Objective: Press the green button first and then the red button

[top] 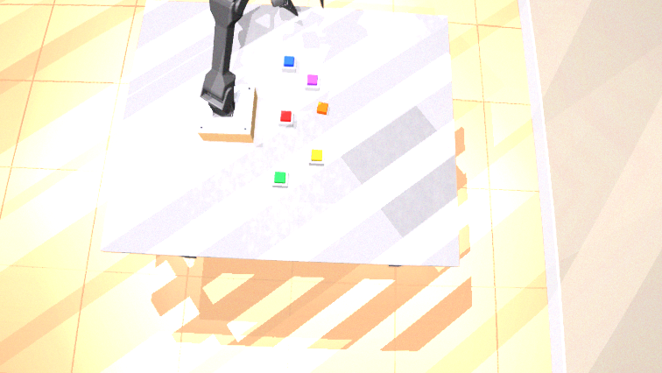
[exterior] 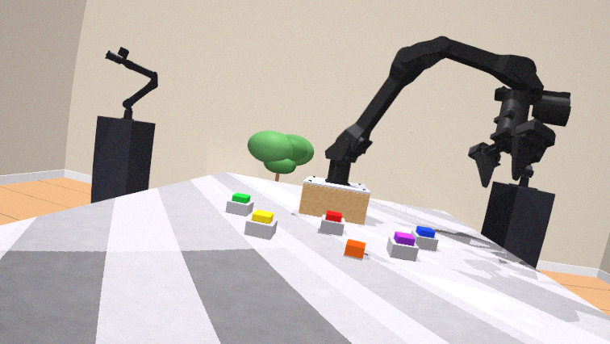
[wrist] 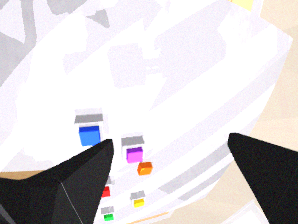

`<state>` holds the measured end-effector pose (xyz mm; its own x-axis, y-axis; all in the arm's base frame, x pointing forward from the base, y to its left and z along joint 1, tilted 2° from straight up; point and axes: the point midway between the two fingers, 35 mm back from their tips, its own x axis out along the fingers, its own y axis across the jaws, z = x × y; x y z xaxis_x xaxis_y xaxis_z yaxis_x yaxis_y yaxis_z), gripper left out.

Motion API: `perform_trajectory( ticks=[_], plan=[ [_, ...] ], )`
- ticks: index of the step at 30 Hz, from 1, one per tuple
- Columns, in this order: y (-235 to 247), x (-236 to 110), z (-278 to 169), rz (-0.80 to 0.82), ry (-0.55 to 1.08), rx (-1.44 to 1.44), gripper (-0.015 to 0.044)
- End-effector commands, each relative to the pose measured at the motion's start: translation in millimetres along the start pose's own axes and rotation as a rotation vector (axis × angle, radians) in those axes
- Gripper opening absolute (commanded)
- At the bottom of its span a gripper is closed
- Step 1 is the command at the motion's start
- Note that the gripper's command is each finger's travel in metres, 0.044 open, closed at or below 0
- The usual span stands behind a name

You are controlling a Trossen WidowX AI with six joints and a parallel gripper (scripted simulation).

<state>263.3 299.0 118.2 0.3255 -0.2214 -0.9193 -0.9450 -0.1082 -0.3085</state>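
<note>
The green button [top: 279, 177] [exterior: 240, 197] [wrist: 108, 216] sits on a grey base toward the table's left. The red button [top: 285, 116] [exterior: 333, 216] [wrist: 105, 192] sits on its base just beside the arm's wooden pedestal [top: 227, 137] [exterior: 332, 203]. My gripper [exterior: 501, 179] [wrist: 172, 141] is open and empty. It hangs high in the air past the blue button, far from both the green and the red button, with its fingers pointing down. In the wrist view all the buttons look small and far below.
A yellow button [top: 316, 155] [exterior: 262, 216], a purple button [top: 312, 80] [exterior: 404, 238] and a blue button [top: 288, 60] [exterior: 424, 231] stand on the striped table [top: 393, 138]. A loose orange block [top: 322, 108] [exterior: 355, 248] lies between the red and purple buttons.
</note>
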Motion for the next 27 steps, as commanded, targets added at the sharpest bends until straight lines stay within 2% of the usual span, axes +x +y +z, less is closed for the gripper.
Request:
perform_trajectory(
  ticks=[1, 7, 13, 20, 27],
  plan=[
    [-23, 24, -47, 0.066, 0.026, 0.122, 0.0400],
    [-51, 63, -143, 0.173, 0.063, 0.380, 0.0400],
    [-49, 93, -241, 0.265, 0.087, 0.645, 0.0400],
    [-13, 115, -345, 0.351, 0.103, 0.960, 0.0400],
    [51, 123, -427, 0.408, 0.111, 1.282, 0.0400]
  ],
)
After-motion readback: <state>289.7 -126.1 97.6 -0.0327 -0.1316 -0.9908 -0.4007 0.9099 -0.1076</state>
